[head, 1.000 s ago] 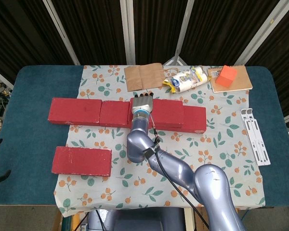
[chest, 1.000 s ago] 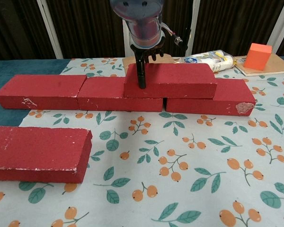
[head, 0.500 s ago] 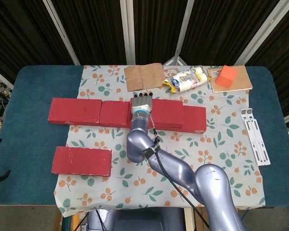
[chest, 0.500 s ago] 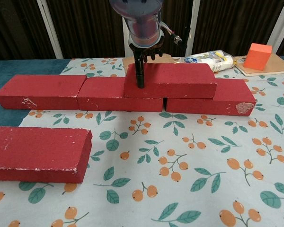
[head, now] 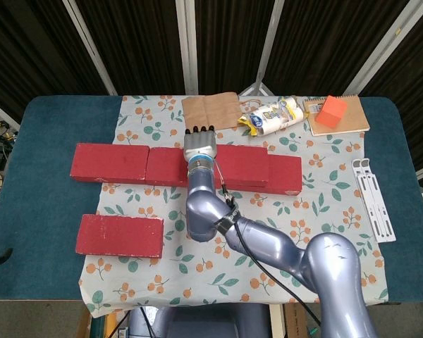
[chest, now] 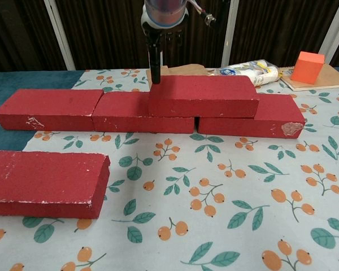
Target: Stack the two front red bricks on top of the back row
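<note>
Nearest the robot, a single red brick [head: 120, 236] lies flat on the leaf-and-berry patterned cloth [head: 324, 218], at the front left and well apart from the others. Behind it, a row of three red bricks [head: 110, 163] runs across the table, end to end. A stacked red brick [chest: 202, 96] sits on top of that row, bridging the middle and right bricks. The robot's right hand [head: 199, 145] hangs just above the stacked brick's left end, fingers straight and pointing down, holding nothing. At the back lie a brown paper bag [head: 209, 112], a plastic-wrapped packet [head: 273, 116] and an orange cube [head: 331, 111] on a notebook [head: 349, 116].
</note>
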`<state>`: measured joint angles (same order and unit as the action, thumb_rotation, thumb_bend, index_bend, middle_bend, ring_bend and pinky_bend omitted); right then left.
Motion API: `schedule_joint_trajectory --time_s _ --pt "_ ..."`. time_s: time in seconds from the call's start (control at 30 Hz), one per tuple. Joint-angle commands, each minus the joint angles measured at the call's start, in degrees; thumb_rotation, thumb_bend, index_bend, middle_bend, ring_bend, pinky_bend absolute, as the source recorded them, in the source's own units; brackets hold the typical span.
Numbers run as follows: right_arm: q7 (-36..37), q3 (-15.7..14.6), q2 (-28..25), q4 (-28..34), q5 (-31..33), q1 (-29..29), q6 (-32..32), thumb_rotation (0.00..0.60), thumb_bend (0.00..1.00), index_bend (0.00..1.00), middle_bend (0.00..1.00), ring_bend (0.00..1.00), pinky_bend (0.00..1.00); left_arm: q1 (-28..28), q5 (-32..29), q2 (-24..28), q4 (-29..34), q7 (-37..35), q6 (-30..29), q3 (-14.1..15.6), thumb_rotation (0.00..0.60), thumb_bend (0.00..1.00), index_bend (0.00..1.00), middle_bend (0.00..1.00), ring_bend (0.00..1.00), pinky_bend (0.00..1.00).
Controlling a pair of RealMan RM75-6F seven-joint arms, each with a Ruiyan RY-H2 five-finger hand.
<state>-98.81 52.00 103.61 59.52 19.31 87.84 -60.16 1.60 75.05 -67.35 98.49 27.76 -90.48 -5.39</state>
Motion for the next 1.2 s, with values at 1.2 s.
schedule_joint_trajectory --time_s 1.2 --pt "87.5 -37.3 -43.8 51.4 -104.3 -89.3 -10.5 0.600 0.21 0.00 0.00 0.00 0.00 2.2 10.2 0.2 2.9 -9.1 6.2 5.5 0.600 0.04 0.01 0.00 0.00 0.06"
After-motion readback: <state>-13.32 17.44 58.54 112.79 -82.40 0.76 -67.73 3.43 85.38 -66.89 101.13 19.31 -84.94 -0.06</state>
